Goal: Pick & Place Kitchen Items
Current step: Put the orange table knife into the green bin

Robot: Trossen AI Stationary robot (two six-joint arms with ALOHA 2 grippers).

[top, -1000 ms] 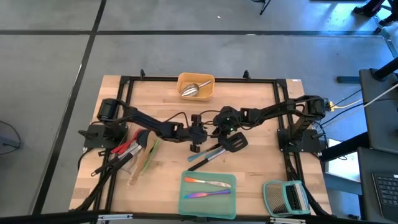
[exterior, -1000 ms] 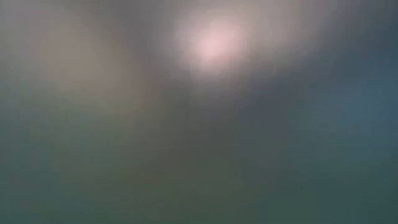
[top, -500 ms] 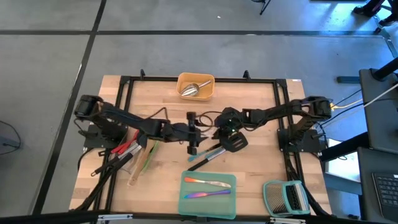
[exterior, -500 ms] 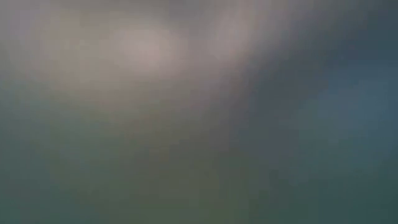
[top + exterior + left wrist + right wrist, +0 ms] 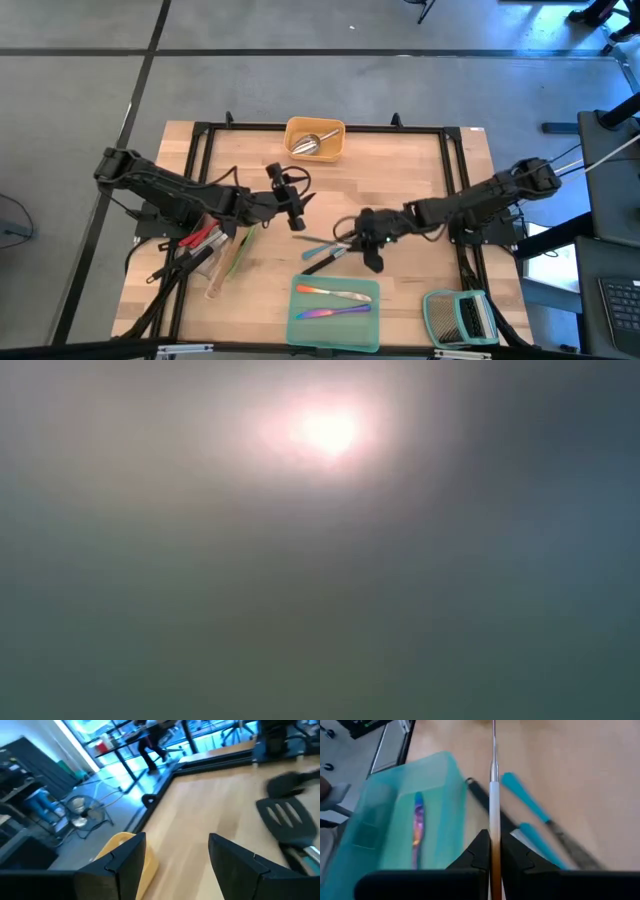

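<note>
Grey floor surrounds the wooden counter [image 5: 420, 170], which carries a yellow tray [image 5: 316, 139] at the far edge with a steel scoop [image 5: 312, 143] in it, a teal tray [image 5: 336, 313] at the near edge with two iridescent pieces of cutlery [image 5: 334, 293], and a slatted rack [image 5: 460, 317] at the near right corner. From above, the left gripper [image 5: 293, 207] hovers left of centre, holding nothing, near a bundle of utensils [image 5: 215, 248] lying at the left side. Its wrist view shows the fingers [image 5: 235, 862] standing well apart, with the yellow tray's edge [image 5: 122, 850] below them and a black slotted turner [image 5: 287, 820] off to one side. The right gripper [image 5: 368, 240] sits near the middle, just beyond the teal tray, over the blue-handled tools [image 5: 325, 250]. Only its wrist view shows the grip: the fingers [image 5: 480, 851] are clamped on a thin metal piece of cutlery with an orange-gold handle [image 5: 493, 785], with the teal tray [image 5: 385, 820] and one iridescent piece [image 5: 417, 820] beside it and blue-handled tools [image 5: 530, 810] lying on the wood. The low view is a blur and shows nothing usable.
</note>
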